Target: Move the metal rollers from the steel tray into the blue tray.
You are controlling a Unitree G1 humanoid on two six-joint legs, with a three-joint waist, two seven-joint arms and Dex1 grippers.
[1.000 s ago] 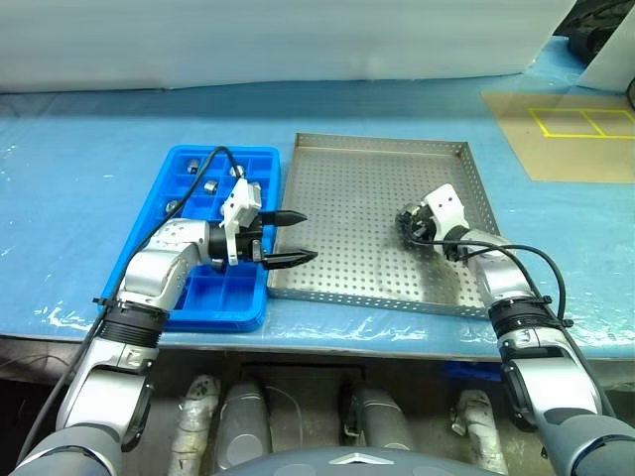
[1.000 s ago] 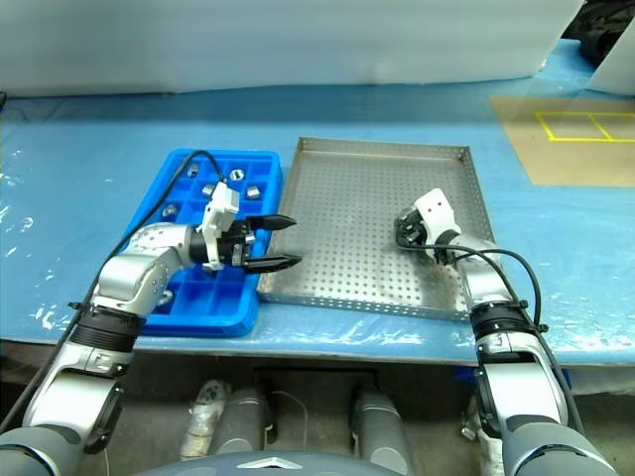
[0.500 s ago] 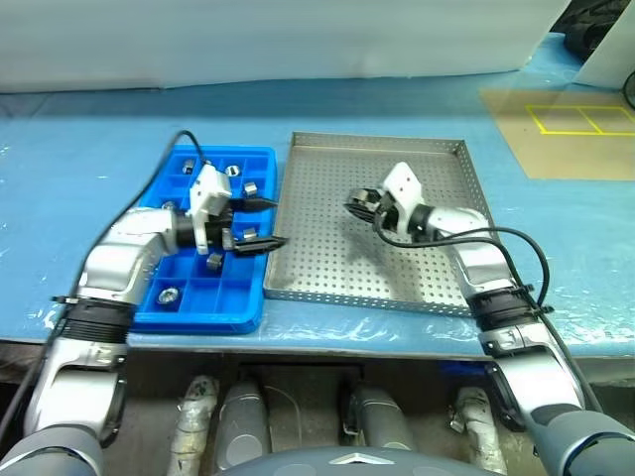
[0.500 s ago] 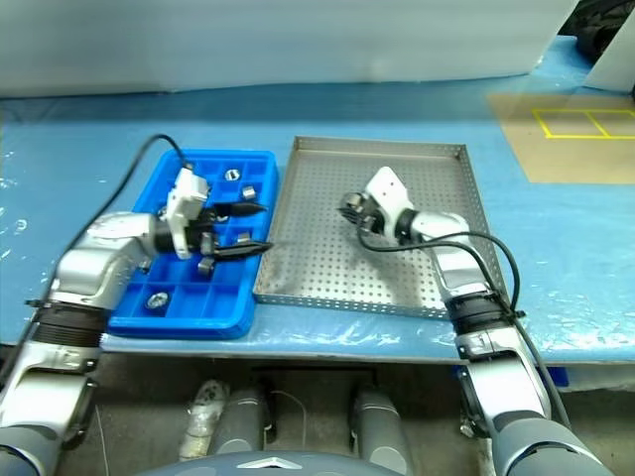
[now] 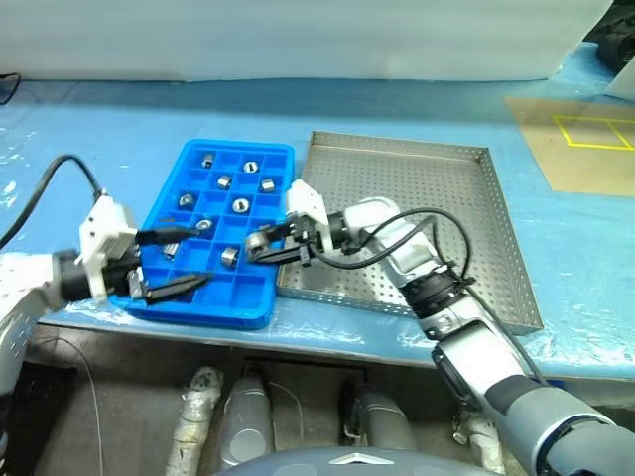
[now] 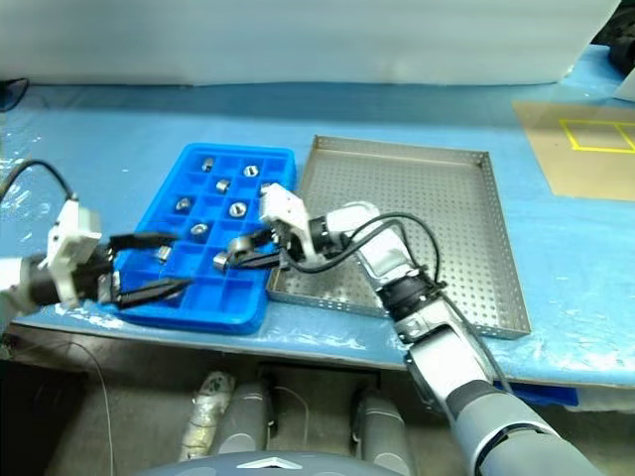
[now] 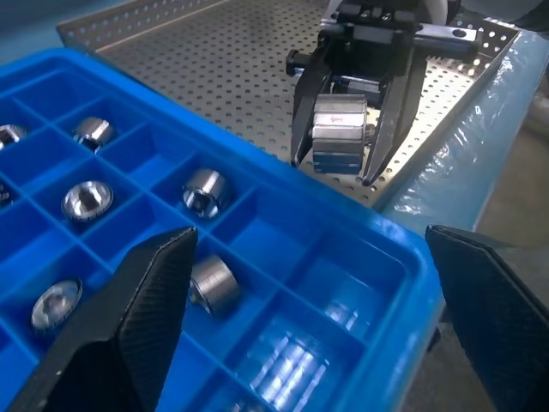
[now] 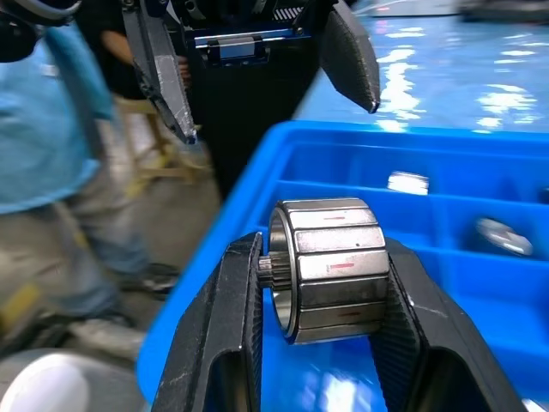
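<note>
The blue tray (image 5: 169,296) lies left of the steel tray (image 5: 427,188), and several metal rollers (image 5: 240,205) sit in its compartments. My right gripper (image 5: 256,244) reaches in from the right, level, and hovers over the near right part of the blue tray. It is shut on one silvery roller (image 8: 330,262), which also shows in the left wrist view (image 7: 339,129). My left gripper (image 5: 193,256) is open and holds nothing. It sits at the tray's near left corner, pointing across the tray toward the right gripper.
Both trays rest on a table under blue plastic sheet (image 5: 89,129), whose front edge runs just below them. A brown board with yellow tape (image 5: 580,144) lies at the back right. A person in a blue shirt (image 8: 51,129) stands beyond the table.
My right gripper swung left off the steel tray, carrying the roller over the blue tray. My left gripper, still open, drew back left to the tray's near left corner. The camera shifted.
</note>
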